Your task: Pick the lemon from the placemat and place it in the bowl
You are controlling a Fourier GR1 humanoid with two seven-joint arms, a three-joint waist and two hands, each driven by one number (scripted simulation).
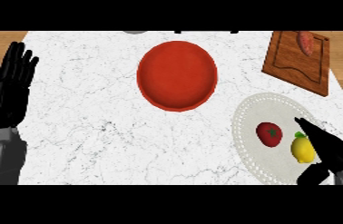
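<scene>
Lemon [303, 148] beside right robot hand [323, 151]

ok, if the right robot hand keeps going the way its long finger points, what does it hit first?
Probably nothing soon: the right robot hand points up-left, just past the lemon, over bare placemat toward the red bowl. Height unclear.

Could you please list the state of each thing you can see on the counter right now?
Lemon: on the placemat, beside the right hand, not lifted.
Tomato: on the placemat, left of the lemon.
Bowl: upright, empty.
Board: carries a reddish food item.
Right hand: open, fingers around the lemon's right side.
Left hand: open, resting at the left edge.
</scene>
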